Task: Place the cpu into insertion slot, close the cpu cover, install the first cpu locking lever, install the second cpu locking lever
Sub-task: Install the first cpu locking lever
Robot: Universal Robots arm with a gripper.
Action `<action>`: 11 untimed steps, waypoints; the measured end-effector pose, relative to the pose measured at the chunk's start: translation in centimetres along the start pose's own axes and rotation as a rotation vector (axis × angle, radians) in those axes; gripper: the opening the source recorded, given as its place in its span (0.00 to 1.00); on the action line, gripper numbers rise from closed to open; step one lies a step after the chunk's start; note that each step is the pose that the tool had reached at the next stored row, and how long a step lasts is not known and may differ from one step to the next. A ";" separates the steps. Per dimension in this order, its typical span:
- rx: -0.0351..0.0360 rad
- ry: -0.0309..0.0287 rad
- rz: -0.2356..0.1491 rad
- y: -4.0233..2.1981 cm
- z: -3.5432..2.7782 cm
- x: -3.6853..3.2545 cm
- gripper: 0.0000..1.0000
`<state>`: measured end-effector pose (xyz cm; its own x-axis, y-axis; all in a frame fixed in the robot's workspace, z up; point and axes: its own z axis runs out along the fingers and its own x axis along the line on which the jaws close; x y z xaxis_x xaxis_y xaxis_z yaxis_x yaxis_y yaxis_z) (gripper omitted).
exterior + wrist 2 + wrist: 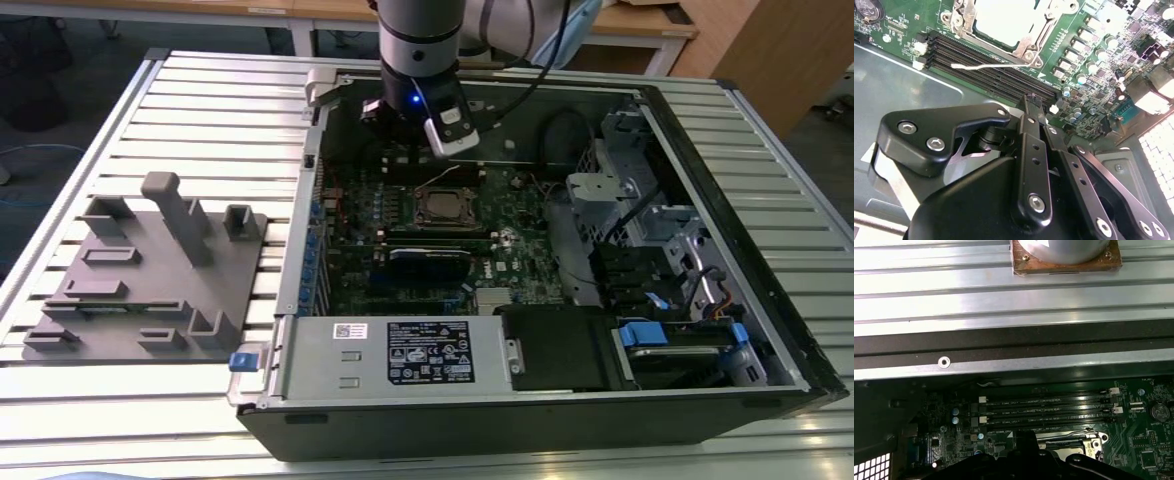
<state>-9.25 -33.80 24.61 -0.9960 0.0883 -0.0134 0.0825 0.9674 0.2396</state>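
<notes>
The insertion slot (447,207) sits in the middle of the green motherboard inside the open computer case. In the second wrist view the cpu (1004,15) shows its pale grey top in the slot, and the silvery cpu cover (968,22) lies down around it. One thin wire locking lever (985,65) sticks out free over the black memory slots. My gripper (398,118) (1033,102) hangs over the case's back part, a short way behind the socket, touching nothing. Its black fingers (1029,130) appear shut and hold nothing. In the first wrist view the socket (1074,442) sits just past the gripper's dark body.
Long black memory slots (989,75) run between gripper and socket. A grey moulded fixture (147,270) lies on the slatted table at the exterior view's left. The labelled power supply (400,355) fills the case's near side. Drive cages and cables (641,230) crowd the exterior view's right.
</notes>
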 end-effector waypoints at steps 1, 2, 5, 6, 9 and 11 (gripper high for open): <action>-0.0001 0.0000 0.000 0.00 0.00 0.00 0.10; -0.0001 0.0000 0.000 -0.01 0.03 0.00 0.10; 0.0000 0.0000 0.000 -0.01 0.05 0.00 0.10; 0.0000 0.0000 0.000 -0.01 0.05 0.00 0.10; 0.0000 0.0001 0.000 -0.01 0.06 0.00 0.10; -0.0001 0.0001 0.000 -0.01 0.07 -0.03 0.10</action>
<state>-9.22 -33.80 24.54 -0.9960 0.0881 -0.0134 0.0824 0.9673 0.2397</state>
